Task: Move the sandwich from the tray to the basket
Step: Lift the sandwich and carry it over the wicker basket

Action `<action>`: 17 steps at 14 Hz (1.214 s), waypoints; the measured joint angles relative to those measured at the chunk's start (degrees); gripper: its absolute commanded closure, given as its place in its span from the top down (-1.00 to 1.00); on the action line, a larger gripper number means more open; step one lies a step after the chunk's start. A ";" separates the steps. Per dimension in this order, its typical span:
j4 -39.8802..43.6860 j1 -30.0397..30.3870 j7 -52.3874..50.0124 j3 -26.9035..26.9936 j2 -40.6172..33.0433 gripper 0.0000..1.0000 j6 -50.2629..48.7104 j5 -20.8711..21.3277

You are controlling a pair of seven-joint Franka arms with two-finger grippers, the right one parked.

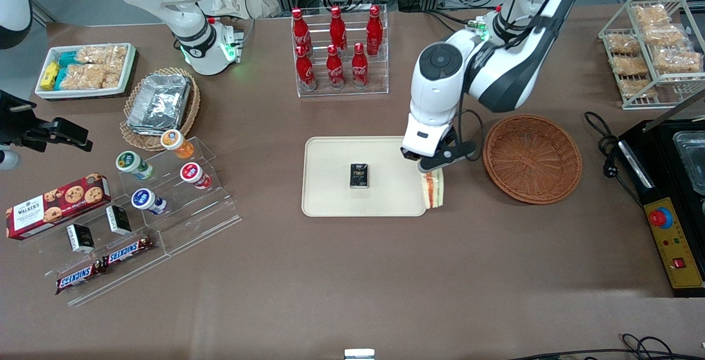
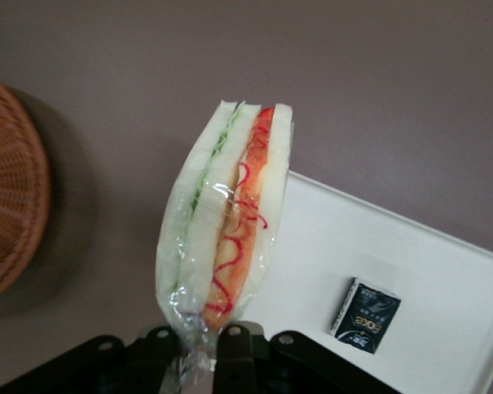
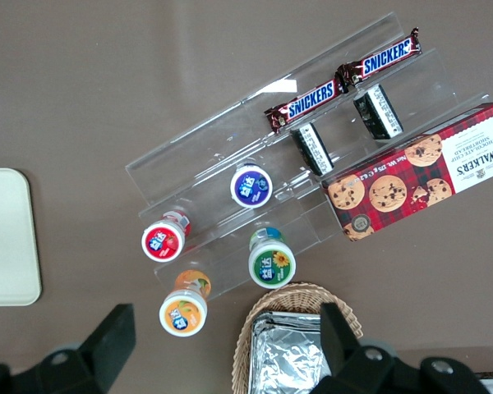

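Note:
My left gripper (image 1: 427, 168) is over the edge of the white tray (image 1: 330, 184), on the side toward the round wicker basket (image 1: 532, 158). From it hangs the wrapped sandwich (image 1: 435, 188), held above the tray's rim. In the left wrist view the gripper (image 2: 199, 345) is shut on the twisted end of the sandwich's (image 2: 222, 222) clear wrapper; red sauce and green filling show. The tray (image 2: 411, 246) and the basket (image 2: 12, 189) appear there too, apart from the sandwich. The basket lies beside the tray, toward the working arm's end.
A small black box (image 1: 359, 175) lies on the tray. Red bottles stand in a clear rack (image 1: 344, 90) farther from the front camera. A wire basket of bread (image 1: 661, 57) and a black machine (image 1: 674, 206) stand toward the working arm's end; a black cable (image 1: 608, 145) lies near them.

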 measured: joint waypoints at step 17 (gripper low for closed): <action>13.95 0.22 12.46 28.83 -11.34 -1.00 -28.03 -18.29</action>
